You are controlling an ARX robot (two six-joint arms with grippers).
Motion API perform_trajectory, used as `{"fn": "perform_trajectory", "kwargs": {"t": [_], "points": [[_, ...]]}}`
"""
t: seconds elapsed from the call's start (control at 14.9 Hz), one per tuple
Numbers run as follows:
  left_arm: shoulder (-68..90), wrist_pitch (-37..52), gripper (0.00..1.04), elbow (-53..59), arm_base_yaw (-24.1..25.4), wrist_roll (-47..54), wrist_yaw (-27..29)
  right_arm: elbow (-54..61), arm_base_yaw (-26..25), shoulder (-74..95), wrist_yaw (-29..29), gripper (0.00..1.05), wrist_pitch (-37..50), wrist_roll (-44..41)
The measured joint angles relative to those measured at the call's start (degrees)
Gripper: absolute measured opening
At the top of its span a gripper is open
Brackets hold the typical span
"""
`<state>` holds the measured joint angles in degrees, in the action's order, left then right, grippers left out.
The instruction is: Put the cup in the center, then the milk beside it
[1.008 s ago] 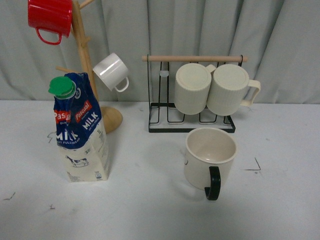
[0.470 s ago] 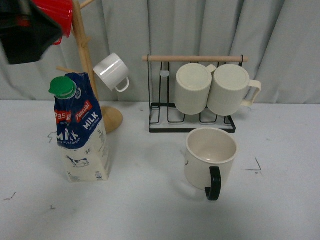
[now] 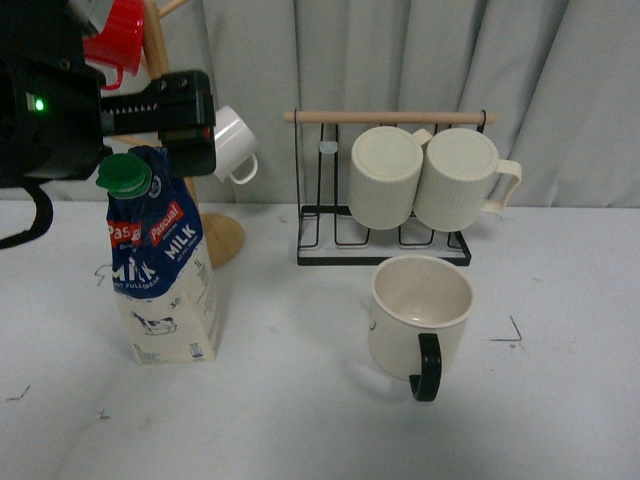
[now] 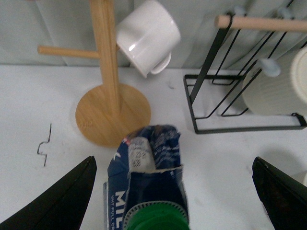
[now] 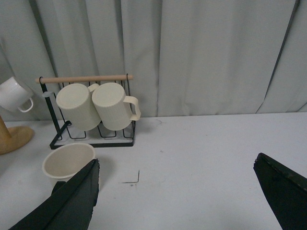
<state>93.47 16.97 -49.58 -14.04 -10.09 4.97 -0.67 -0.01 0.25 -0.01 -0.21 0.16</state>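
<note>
Since half a second ago, we note that the left arm has advanced from the top-left corner of the front view to a position directly above the milk point(image 3: 165, 270). It now covers part of the red mug point(image 3: 120, 40) and the edge of the small white mug point(image 3: 235, 145). Milk and cup point(image 3: 420, 315) stand where they stood before.

Left gripper point(image 4: 172, 196): jaws spread wide. In the left wrist view its fingers point(image 4: 62, 201) sit well out to either side of the carton's folded top and green cap point(image 4: 156, 220), with clear table between each finger and the carton. We record no contact.

Right gripper point(image 5: 175, 196): jaws likewise wide apart, holding nothing, with bare table between them. The right arm does not appear in the front view.

Milk: upright on the left part of the table point(image 3: 300, 420), just in front of the round base of the wooden mug tree point(image 3: 225, 238), label facing the camera.

Cup: upright on the table right of the middle, just in front of the wire rack point(image 3: 385, 255), black handle turned toward the camera, apparently empty. It stands well apart from the milk.

Two ribbed mugs point(image 3: 425, 178) rest side by side on the wire rack. A grey curtain point(image 3: 400, 50) closes the scene behind.
</note>
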Motion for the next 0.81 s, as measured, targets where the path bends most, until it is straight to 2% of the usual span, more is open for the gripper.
{"fn": "perform_trajectory", "kwargs": {"t": [0.2,0.54,0.81], "points": [[1.42,-1.42,0.98,0.68,0.24,-0.04,1.97,0.0,0.0,0.0,0.0,0.98,-0.02,0.02],[6.75,2.32,0.98,4.72,0.83,-1.75,4.7,0.0,0.0,0.0,0.0,0.98,0.0,0.02],[6.69,4.15,0.56,4.74,0.2,-3.06,6.08,0.0,0.0,0.0,0.0,0.98,-0.02,0.0]]}}
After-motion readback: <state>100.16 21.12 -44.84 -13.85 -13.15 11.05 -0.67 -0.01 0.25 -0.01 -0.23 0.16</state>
